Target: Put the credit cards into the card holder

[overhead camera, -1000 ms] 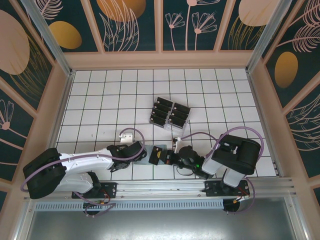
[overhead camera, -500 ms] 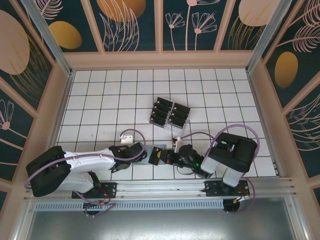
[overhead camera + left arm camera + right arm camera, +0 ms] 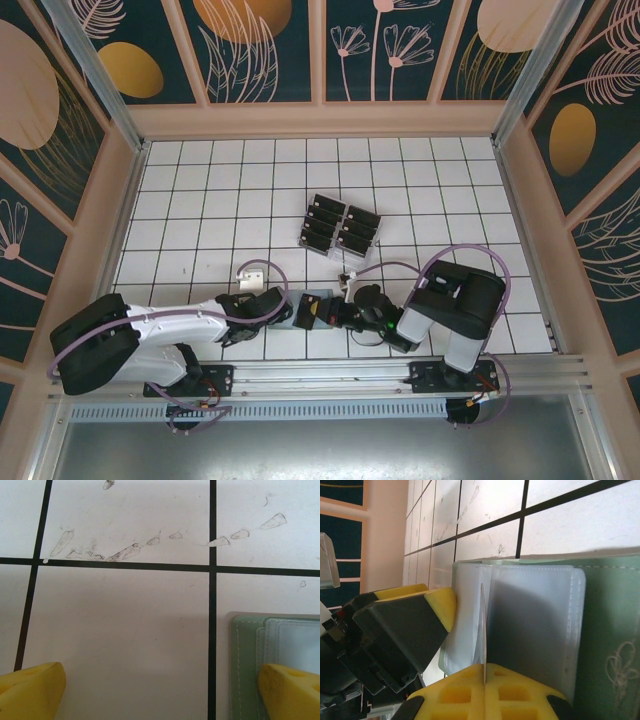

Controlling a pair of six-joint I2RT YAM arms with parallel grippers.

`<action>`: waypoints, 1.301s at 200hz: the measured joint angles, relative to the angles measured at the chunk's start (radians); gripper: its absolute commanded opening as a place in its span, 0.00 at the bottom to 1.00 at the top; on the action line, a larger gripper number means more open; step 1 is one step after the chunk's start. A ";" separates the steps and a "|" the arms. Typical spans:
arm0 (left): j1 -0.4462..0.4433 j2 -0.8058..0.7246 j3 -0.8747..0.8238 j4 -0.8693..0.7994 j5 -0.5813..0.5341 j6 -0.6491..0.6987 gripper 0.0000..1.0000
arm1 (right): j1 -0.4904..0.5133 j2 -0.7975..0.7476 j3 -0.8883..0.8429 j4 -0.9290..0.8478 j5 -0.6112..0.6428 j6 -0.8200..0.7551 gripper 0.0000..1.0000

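overhead, the 2 arms meet low in the middle of the white tiled table (image 3: 200,200). the left gripper (image 3: 283,308) lies low with its jaws spread wide, at the left edge of the sage-green card holder (image 3: 302,318). the right gripper (image 3: 336,313) comes at the holder from the other side, clenched on a black credit card (image 3: 318,310) that sits over the holder. farther back, well apart from both, a clear slotted rack (image 3: 340,245) holds 2 columns of black credit cards (image 3: 322,222), and a small white object (image 3: 247,270) lies just behind the left wrist.

from the left wrist, 2 yellow fingertips (image 3: 30,690) stand far apart at the bottom corners with bare tile between them. the right-hand one overlaps the corner of the card holder, whose clear inner sleeve (image 3: 295,640) shows beside the stitched green edge. grey scuff marks (image 3: 125,552) run across the tile beyond.

from the right wrist, the yellow pads (image 3: 455,695) are pressed together on the credit card, seen edge-on as a thin pale line standing upright over the holder's open clear sleeves. whether its tip is inside a pocket, i cannot tell. the green cover carries an embossed flower mark (image 3: 620,667). the left gripper's black-and-yellow finger sits against the left side of the sleeves.
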 measured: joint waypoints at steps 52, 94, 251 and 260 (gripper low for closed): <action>-0.002 -0.013 -0.006 -0.011 -0.001 -0.021 0.99 | -0.011 0.007 0.029 -0.021 -0.038 0.000 0.00; -0.002 -0.013 -0.007 -0.011 -0.001 -0.030 0.99 | -0.021 0.007 0.041 -0.055 -0.059 0.000 0.00; -0.002 -0.011 -0.009 -0.007 -0.002 -0.034 0.99 | -0.043 0.000 0.118 -0.198 -0.123 0.026 0.00; -0.002 -0.011 -0.009 -0.007 -0.002 -0.033 0.99 | -0.047 0.000 0.121 -0.203 -0.131 0.026 0.00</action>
